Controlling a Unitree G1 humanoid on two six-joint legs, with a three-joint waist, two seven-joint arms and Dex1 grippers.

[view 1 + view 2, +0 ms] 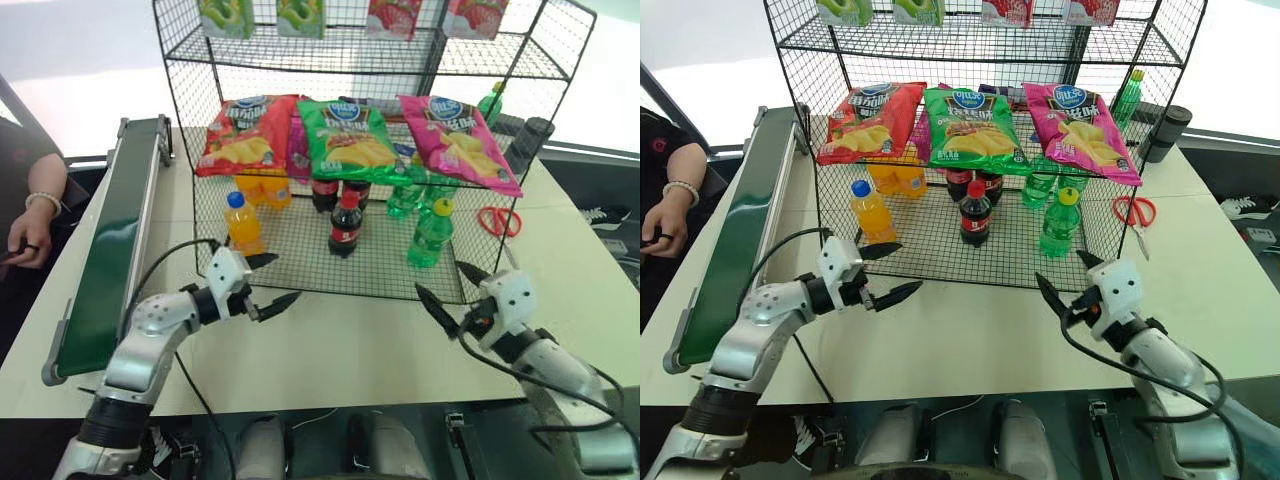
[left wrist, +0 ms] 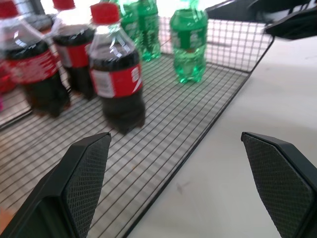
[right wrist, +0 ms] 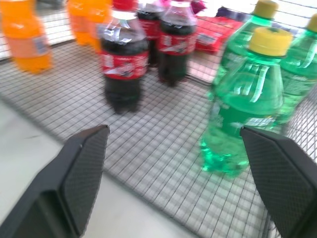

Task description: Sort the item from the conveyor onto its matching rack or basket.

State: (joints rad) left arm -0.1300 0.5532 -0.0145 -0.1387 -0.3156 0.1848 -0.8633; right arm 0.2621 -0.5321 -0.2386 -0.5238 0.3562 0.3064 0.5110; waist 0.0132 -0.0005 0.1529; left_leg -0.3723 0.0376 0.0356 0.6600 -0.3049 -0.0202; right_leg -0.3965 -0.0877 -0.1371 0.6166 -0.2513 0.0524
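Note:
The item, a clear-green bottle (image 1: 431, 236) with a yellow cap, stands upright on the bottom tier of the black wire rack (image 1: 300, 262), at the front right, in front of other green bottles. My right gripper (image 1: 440, 280) hangs open and empty just in front of the rack's edge, a little short of the bottle (image 3: 237, 114). My left gripper (image 1: 284, 277) is open and empty too, over the table near the rack's front left. The dark-green conveyor (image 1: 115, 240) runs along the table's left side with nothing on the part in view.
An orange-drink bottle (image 1: 243, 223) and cola bottles (image 1: 346, 225) share the bottom tier. Crisp bags (image 1: 345, 135) lie on the tier above. Red scissors (image 1: 499, 220) and a dark cup (image 1: 530, 143) sit to the right of the rack. A person's hand (image 1: 30, 235) rests left of the conveyor.

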